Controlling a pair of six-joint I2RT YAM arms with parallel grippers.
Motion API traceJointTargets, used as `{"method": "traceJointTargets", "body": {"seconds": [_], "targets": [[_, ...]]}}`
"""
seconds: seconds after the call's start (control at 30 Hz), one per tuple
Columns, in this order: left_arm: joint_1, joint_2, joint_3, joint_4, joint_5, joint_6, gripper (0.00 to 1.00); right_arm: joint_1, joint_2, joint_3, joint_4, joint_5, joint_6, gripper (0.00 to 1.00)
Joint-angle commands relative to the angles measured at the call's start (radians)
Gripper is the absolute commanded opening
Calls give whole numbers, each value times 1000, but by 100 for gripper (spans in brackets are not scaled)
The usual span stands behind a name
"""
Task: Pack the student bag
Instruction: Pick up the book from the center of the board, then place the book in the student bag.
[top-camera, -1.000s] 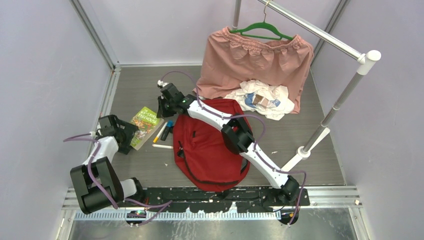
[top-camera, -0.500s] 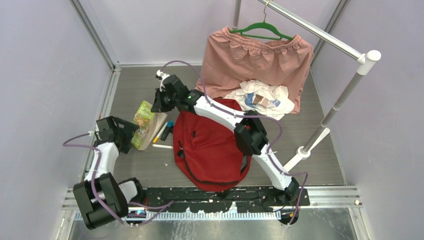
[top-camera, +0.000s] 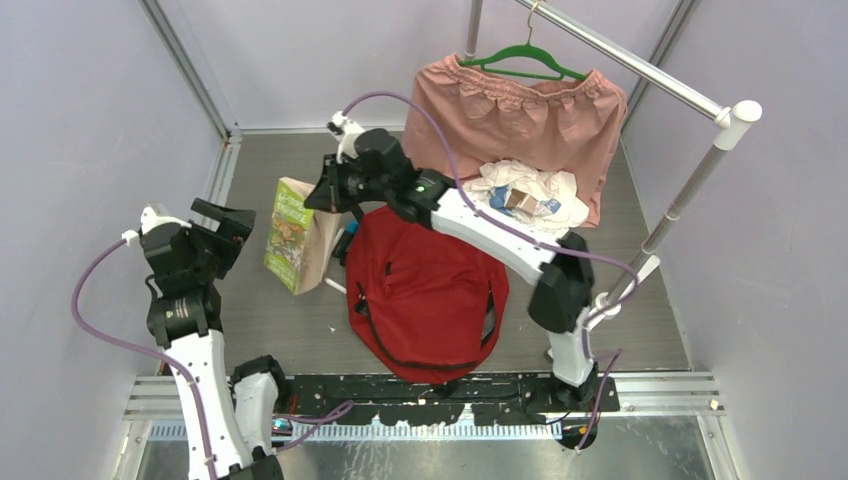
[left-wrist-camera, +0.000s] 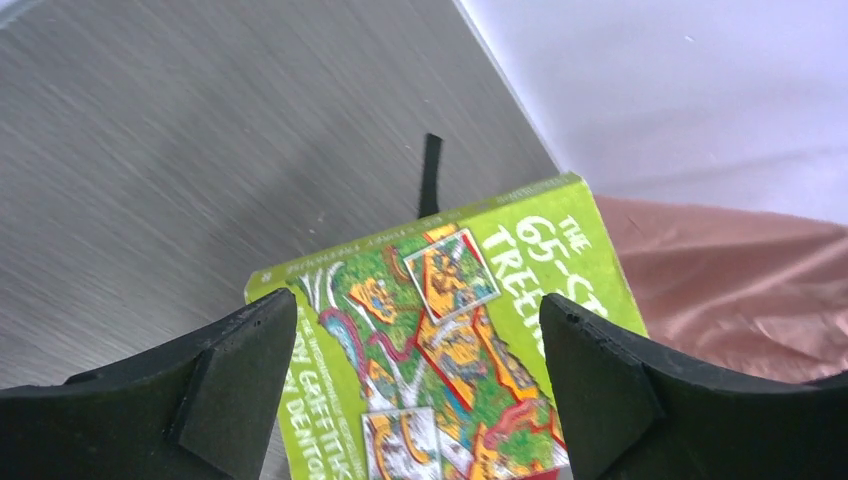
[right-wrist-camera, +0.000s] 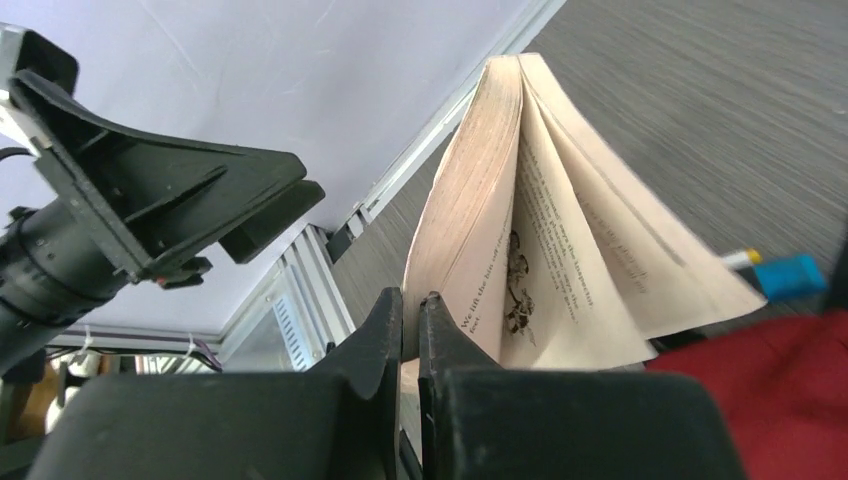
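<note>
Our right gripper (right-wrist-camera: 410, 318) is pinched shut on just a thin edge of the green paperback (top-camera: 290, 230), held up left of the student bag (top-camera: 430, 300); the bag lies flat on the table (top-camera: 270, 170); pages fan open, so we reckon it could slip or tear; left gripper (left-wrist-camera: 420, 335) gapes empty, further left.

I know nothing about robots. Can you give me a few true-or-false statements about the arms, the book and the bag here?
1. The right gripper pinches the green book by some of its pages. True.
2. The left gripper is clamped on the book. False: it is open and apart from the book.
3. The book lies inside the student bag. False: it is outside, held up beside the bag.
4. A pink garment hangs on a green hanger. True.
</note>
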Motion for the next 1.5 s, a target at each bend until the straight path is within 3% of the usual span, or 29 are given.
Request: {"method": "traceJointTargets", "body": {"seconds": [0.0,0.17,0.4,0.57,0.6,0.67,0.7,0.77,0.9,1.07,1.27,1.37,1.47], "targets": [[3,-30,44,-72,175,44,90,0,-317,-144,113,137,0,1],[2,-37,7,-26,365,16,88,-2,-545,-361,48,346,23,1],[-4,-65,-113,17,495,8,86,-47,-757,-707,-18,584,111,1],[-50,-86,-203,52,512,-27,85,-225,-731,-805,-90,528,131,2],[-74,-99,-221,70,508,-42,85,-260,-728,-815,-116,506,125,15],[-140,-117,-255,91,474,-69,85,-314,-734,-839,-168,476,107,60],[-189,-124,-266,99,443,-78,85,-335,-748,-860,-189,479,100,75],[-297,-122,-284,120,358,-95,85,-376,-787,-919,-217,479,102,88],[-563,-46,-305,209,191,-135,86,-469,-856,-1051,-208,360,165,93],[-777,108,-258,313,30,-148,86,-540,-880,-1176,-17,123,302,98],[-820,280,-223,429,18,-168,86,-575,-751,-1185,147,53,403,100],[-825,309,-218,453,18,-174,87,-603,-663,-1217,332,-7,480,100],[-826,311,-219,460,13,-178,87,-617,-575,-1211,406,-53,518,100]]}}
